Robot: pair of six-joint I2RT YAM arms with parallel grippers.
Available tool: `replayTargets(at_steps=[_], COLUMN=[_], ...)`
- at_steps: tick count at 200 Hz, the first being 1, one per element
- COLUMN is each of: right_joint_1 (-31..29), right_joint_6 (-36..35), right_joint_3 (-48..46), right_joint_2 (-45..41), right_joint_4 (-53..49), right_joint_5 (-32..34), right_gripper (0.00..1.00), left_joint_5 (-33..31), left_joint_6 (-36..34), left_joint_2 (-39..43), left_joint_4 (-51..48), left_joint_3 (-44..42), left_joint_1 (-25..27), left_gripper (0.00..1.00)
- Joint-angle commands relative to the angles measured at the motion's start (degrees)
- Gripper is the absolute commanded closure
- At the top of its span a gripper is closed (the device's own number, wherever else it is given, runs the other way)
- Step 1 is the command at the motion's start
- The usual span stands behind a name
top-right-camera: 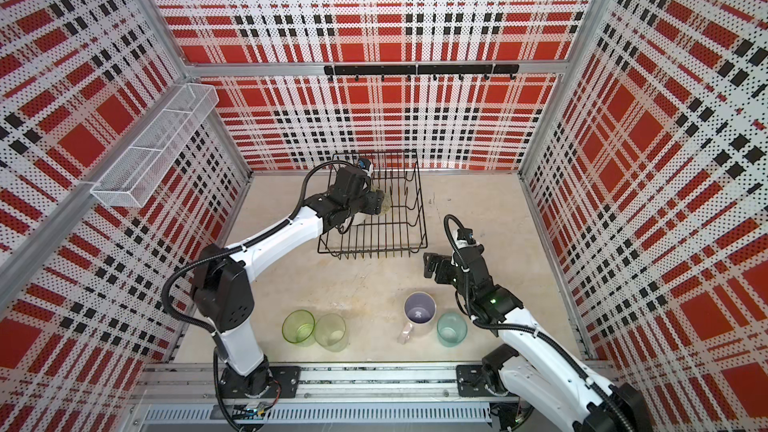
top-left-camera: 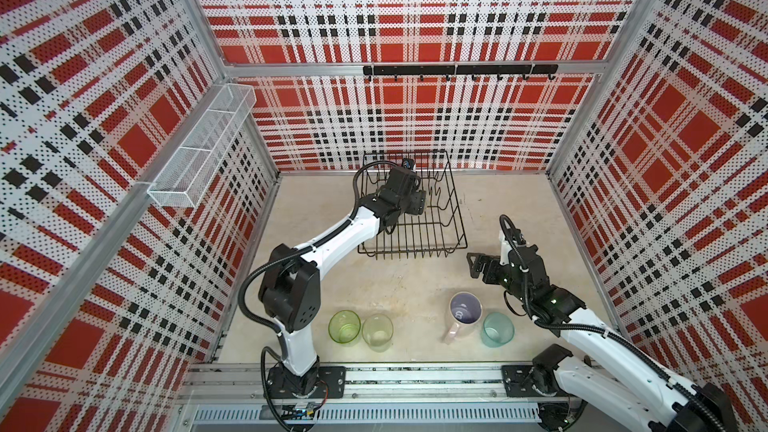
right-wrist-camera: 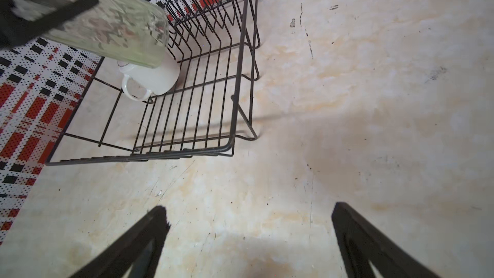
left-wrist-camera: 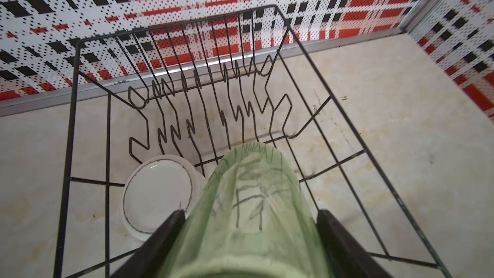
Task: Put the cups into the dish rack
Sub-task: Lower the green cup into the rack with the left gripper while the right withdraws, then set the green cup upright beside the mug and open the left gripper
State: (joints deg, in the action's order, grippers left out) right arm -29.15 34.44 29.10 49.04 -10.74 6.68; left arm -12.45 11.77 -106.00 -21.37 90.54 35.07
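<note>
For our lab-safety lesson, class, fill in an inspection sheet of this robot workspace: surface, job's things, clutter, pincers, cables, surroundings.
Surface: beige table, scuffed and stained.
Job's things: white mug upside down in the dish rack; frosted tumbler held over the rack; green tumbler, paler green tumbler, pink mug and teal tumbler upright near the front.
Clutter: nothing seen.
Pincers: left pincer shut on the frosted tumbler; right pincer open, empty, over bare table.
Cables: black hoses loop along both arms, clear of the cups.
Surroundings: plaid perforated walls; white mesh basket on the left wall; black hook rail on the back wall.
</note>
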Motion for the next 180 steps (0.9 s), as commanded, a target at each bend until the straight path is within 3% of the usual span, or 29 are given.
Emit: replayTargets(at_steps=[1,98,142,180], right_joint_1=[-0.13,-0.12,-0.12,-0.12], right_joint_6=[0.66,0.11,0.9,0.98], right_joint_3=[0.99,3.29,2.11,2.04], right_joint_2=[0.97,6.14,3.04,1.93], right_joint_4=[1.96,1.4,0.72,0.18], right_joint_5=[2.15,0.88,2.89,2.96], right_gripper=[0.0,0.0,0.0,0.0], left_joint_5=[-1.62,-3.04,-3.06,-1.98], left_joint_6=[-1.99,-4.78,-5.44,-5.8], left_joint_2=[-2.07,-14.27,-17.67,-19.69], left_joint_4=[-1.0,-3.92,-4.04,-4.37], left_joint_3=[3.79,12.67,14.36,16.57], left_joint_1=[0.18,0.18,-0.57,-1.3], left_gripper=[0.36,0.31,0.28,0.13])
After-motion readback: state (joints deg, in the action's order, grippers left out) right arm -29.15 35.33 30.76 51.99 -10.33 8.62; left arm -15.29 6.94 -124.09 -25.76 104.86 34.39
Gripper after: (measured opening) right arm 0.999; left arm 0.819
